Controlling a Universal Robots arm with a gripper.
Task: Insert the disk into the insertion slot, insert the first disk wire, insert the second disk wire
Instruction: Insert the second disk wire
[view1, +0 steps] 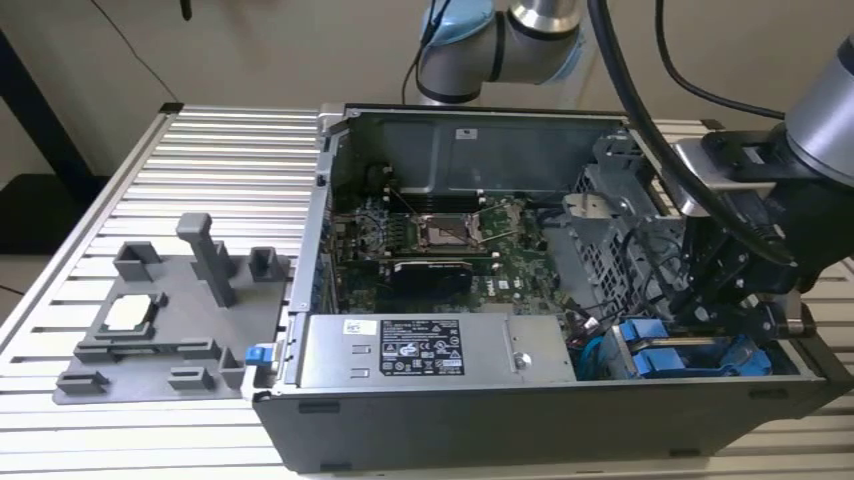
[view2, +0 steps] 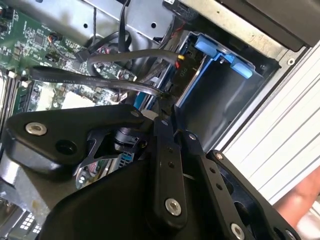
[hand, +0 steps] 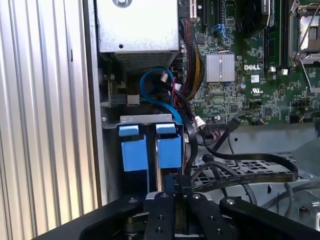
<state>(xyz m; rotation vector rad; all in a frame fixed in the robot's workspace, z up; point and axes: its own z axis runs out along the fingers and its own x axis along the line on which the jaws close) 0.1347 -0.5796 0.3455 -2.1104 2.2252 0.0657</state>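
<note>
Exterior view, left to right: grey moulded plastic fixture tray (view1: 167, 320) lies on the ribbed aluminium tabletop (view1: 227, 150); beside it stands the open dark-grey computer case (view1: 534, 410) with green motherboard (view1: 441, 235) and grey labelled power-supply box (view1: 434, 352). At the exterior view's right the black gripper (view1: 727, 300) reaches down into the case corner, just above the blue disk carriers. The disk in its bright blue plastic carrier frame (view1: 674, 355) sits low in that corner; in the first wrist view the blue carrier tabs (hand: 150, 147) lie inside the narrow insertion slot (hand: 147, 120), so disk insertion appears done or nearly so. The fingers (hand: 167, 215) look close together around a thin black cable (view2: 125, 85) near the carrier's end; whether they clamp it, I cannot tell. Judgement: a wire step is in hand; neither connector visibly seated.
</note>
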